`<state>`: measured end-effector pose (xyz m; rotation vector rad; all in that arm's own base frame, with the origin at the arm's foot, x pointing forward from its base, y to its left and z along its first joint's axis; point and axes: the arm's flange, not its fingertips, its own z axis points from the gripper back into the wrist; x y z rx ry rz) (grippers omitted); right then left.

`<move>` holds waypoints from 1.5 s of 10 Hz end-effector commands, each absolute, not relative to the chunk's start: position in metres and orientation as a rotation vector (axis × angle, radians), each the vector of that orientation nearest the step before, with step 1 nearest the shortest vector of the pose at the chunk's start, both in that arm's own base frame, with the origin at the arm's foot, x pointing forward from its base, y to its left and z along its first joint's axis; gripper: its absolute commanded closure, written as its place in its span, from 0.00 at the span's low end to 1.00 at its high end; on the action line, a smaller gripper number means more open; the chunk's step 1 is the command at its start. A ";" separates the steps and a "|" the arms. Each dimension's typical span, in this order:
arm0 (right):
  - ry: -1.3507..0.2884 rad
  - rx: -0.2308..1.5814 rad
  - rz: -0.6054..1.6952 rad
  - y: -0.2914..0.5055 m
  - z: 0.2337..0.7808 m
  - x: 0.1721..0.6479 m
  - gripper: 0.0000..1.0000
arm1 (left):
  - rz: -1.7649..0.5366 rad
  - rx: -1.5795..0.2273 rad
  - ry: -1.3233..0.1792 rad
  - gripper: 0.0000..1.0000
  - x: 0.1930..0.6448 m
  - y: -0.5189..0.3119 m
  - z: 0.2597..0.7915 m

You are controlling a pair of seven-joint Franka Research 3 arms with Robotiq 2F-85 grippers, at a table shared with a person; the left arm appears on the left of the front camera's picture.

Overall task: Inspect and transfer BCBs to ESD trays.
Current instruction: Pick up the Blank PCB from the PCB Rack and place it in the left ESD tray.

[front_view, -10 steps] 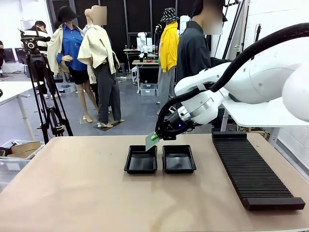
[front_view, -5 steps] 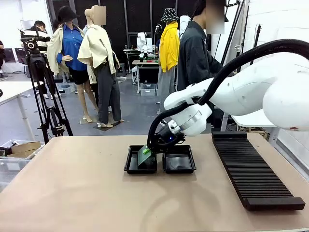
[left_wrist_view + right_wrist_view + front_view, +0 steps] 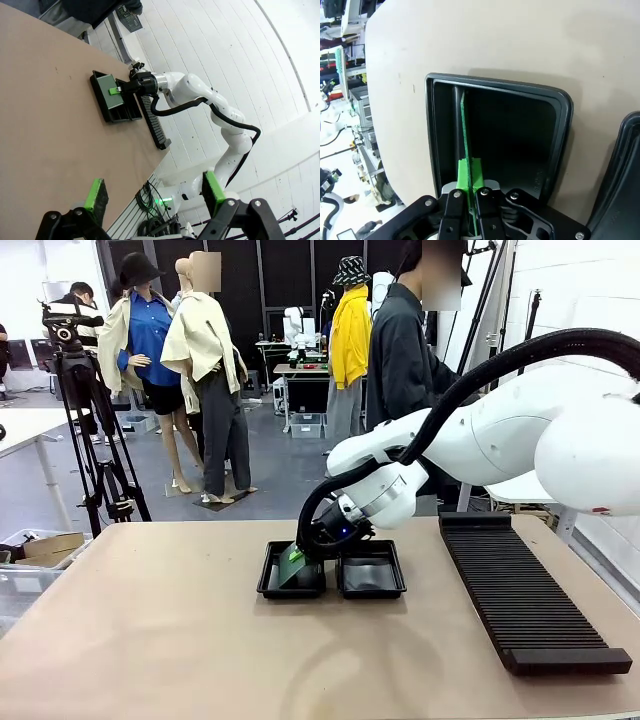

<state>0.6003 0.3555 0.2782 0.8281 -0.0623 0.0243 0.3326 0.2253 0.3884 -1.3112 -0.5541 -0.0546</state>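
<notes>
Over the middle of the table [image 3: 150,640], the right arm reaches across to the left ESD tray [image 3: 268,586], and the right gripper [image 3: 312,552] is clamped on a BCB [image 3: 291,565]. The green board hangs tilted, with its lower edge down inside that tray. Whether it touches the tray floor cannot be told.

From the right wrist, the BCB [image 3: 464,125] appears edge-on, pinched at its near end between the two green pads [image 3: 470,171]. It runs along one side of the left ESD tray [image 3: 495,85], close to a side wall.

Just beside it, with a small gap between the rims, stands the right ESD tray [image 3: 371,593], whose dark floor shows no board. A long black slotted rack [image 3: 525,590] lies well apart on the table's right side. A person [image 3: 400,350] in a dark shirt stands at the far edge behind the trays.

Seen from the left wrist, the left gripper [image 3: 154,190] hangs high above the table with its green-tipped fingers [image 3: 95,194] spread wide and nothing between them. Far off in that view sit the two trays, the BCB [image 3: 107,96] and the rack [image 3: 152,120].
</notes>
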 end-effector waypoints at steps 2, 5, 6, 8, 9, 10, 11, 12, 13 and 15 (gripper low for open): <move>-0.055 0.825 0.026 0.353 0.278 0.599 1.00 | -0.046 -1.308 -0.554 0.00 0.331 0.226 0.390; -0.055 0.825 0.026 0.353 0.278 0.599 1.00 | -0.046 -1.308 -0.554 0.00 0.331 0.226 0.390; -0.055 0.825 0.026 0.353 0.278 0.599 1.00 | -0.046 -1.308 -0.554 0.00 0.331 0.226 0.390; -0.055 0.825 0.026 0.353 0.278 0.599 1.00 | -0.046 -1.308 -0.554 0.00 0.331 0.226 0.390; -0.055 0.825 0.026 0.353 0.278 0.599 1.00 | -0.046 -1.308 -0.554 0.00 0.331 0.226 0.390; -0.055 0.825 0.026 0.353 0.278 0.599 1.00 | -0.046 -1.308 -0.554 0.00 0.331 0.226 0.390; -0.062 0.829 0.024 0.355 0.278 0.600 1.00 | -0.046 -1.308 -0.554 0.00 0.331 0.226 0.390; -0.052 0.813 0.020 0.358 0.282 0.596 1.00 | -0.046 -1.308 -0.554 0.00 0.331 0.226 0.390; -0.039 0.792 0.010 0.362 0.286 0.592 0.97 | -0.046 -1.308 -0.554 0.00 0.331 0.226 0.390; -0.030 0.755 -0.014 0.367 0.298 0.585 0.77 | -0.046 -1.308 -0.554 0.00 0.331 0.226 0.390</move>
